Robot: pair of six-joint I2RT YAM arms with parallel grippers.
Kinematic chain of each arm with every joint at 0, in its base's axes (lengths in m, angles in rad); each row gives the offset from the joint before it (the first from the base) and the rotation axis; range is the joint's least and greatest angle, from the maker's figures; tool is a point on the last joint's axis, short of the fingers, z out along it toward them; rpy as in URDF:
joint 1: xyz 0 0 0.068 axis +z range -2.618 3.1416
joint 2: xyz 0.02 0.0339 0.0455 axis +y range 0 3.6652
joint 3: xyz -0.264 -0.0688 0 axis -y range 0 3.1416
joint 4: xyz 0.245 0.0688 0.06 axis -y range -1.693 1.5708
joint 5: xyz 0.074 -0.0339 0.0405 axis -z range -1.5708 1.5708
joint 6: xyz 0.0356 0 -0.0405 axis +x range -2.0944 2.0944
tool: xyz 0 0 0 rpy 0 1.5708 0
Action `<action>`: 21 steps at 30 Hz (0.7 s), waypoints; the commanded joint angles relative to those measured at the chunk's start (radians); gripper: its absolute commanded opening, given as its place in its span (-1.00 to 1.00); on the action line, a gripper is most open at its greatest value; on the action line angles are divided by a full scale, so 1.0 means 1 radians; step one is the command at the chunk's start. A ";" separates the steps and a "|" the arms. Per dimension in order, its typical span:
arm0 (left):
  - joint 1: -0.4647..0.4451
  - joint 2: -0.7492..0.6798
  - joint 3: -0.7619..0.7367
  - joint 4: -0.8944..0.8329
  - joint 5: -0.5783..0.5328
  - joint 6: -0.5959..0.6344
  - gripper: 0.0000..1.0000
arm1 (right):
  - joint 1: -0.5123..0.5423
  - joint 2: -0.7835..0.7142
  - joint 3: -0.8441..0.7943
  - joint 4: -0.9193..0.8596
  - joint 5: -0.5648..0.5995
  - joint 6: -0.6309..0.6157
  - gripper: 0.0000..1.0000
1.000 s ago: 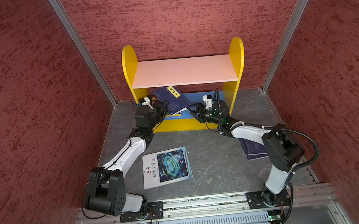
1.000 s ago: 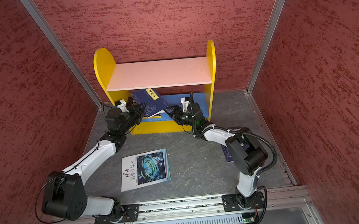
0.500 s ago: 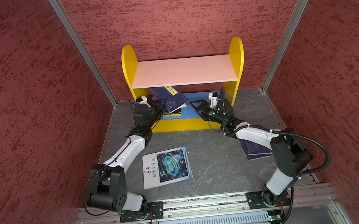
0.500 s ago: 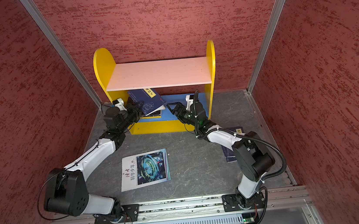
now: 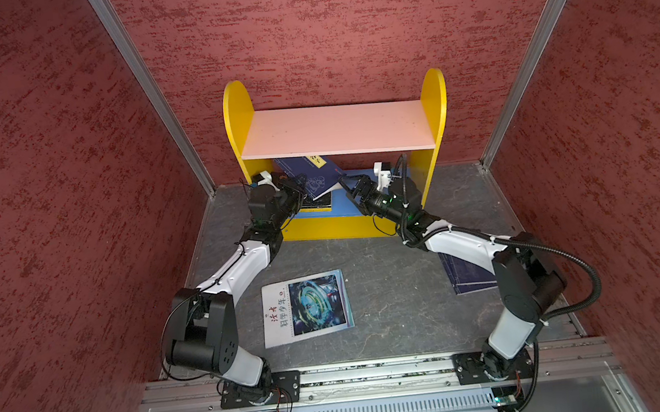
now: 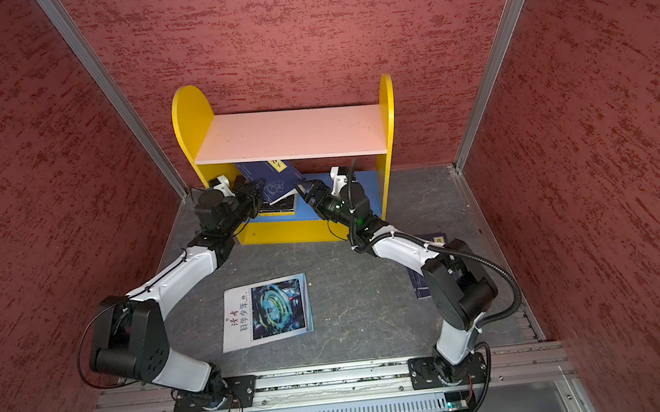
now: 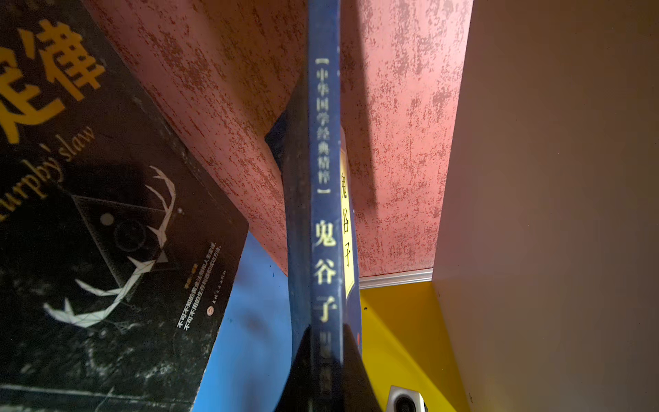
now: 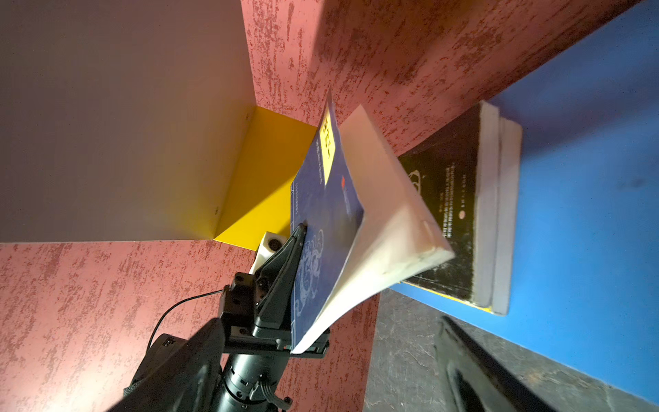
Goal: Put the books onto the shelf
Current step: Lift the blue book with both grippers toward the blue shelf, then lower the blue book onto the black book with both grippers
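My left end effector (image 5: 295, 187) is clamped on the navy book (image 5: 316, 175), gripping it across the bottom of its spine. The book hangs tilted on edge under the pink upper board (image 5: 333, 129) of the shelf (image 5: 233, 117), its cover and pages bowing. My right end effector (image 5: 349, 190) has its jaws spread and empty, just beside the book's free corner; I cannot tell whether it touches.

Under the held book, the black book (image 5: 317, 203) lies flat on the blue lower board (image 8: 588, 178), with a bottom book (image 8: 504, 221) beneath it. Out on the desk (image 5: 393, 305), the magazine (image 5: 305, 307) and the other navy book (image 5: 467, 280) lie flat, not yet shelved.

I judge the step in hand is seating book 3. I would keep its top corner clear of the pink board and steady the loose pages with the right jaws. Then I would lower it onto the black book and release only once it rests there.
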 commanded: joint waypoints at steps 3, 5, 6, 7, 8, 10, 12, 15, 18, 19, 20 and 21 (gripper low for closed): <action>-0.005 0.029 0.060 0.089 -0.050 -0.043 -0.93 | 0.006 0.089 0.107 0.031 -0.062 0.039 0.79; -0.010 0.034 0.062 0.089 -0.051 -0.051 -0.93 | 0.006 0.120 0.142 0.032 -0.077 0.046 0.75; -0.014 0.033 0.059 0.090 -0.055 -0.055 -0.93 | 0.006 0.136 0.159 0.029 -0.084 0.051 0.73; -0.018 0.031 0.054 0.089 -0.061 -0.059 -0.93 | 0.006 0.151 0.179 0.030 -0.091 0.055 0.70; -0.021 0.027 0.051 0.089 -0.065 -0.061 -0.93 | 0.007 0.165 0.192 0.028 -0.097 0.058 0.66; -0.028 0.025 0.046 0.086 -0.066 -0.064 -0.93 | 0.008 0.192 0.218 0.034 -0.104 0.070 0.60; -0.038 0.022 0.045 0.077 -0.062 -0.064 -0.93 | 0.009 0.211 0.237 0.046 -0.103 0.079 0.49; -0.052 0.023 0.044 0.065 -0.061 -0.065 -0.93 | 0.010 0.237 0.266 0.055 -0.104 0.088 0.27; -0.060 0.020 0.039 0.061 -0.061 -0.066 -0.93 | 0.011 0.254 0.278 0.061 -0.098 0.102 -0.04; -0.062 0.018 0.038 0.059 -0.059 -0.065 -0.92 | 0.010 0.255 0.276 0.060 -0.091 0.107 -0.11; -0.062 0.015 0.036 0.054 -0.058 -0.064 -0.90 | 0.010 0.255 0.271 0.058 -0.088 0.111 -0.17; -0.062 0.011 0.036 0.048 -0.057 -0.063 -0.88 | 0.010 0.255 0.268 0.056 -0.085 0.115 -0.25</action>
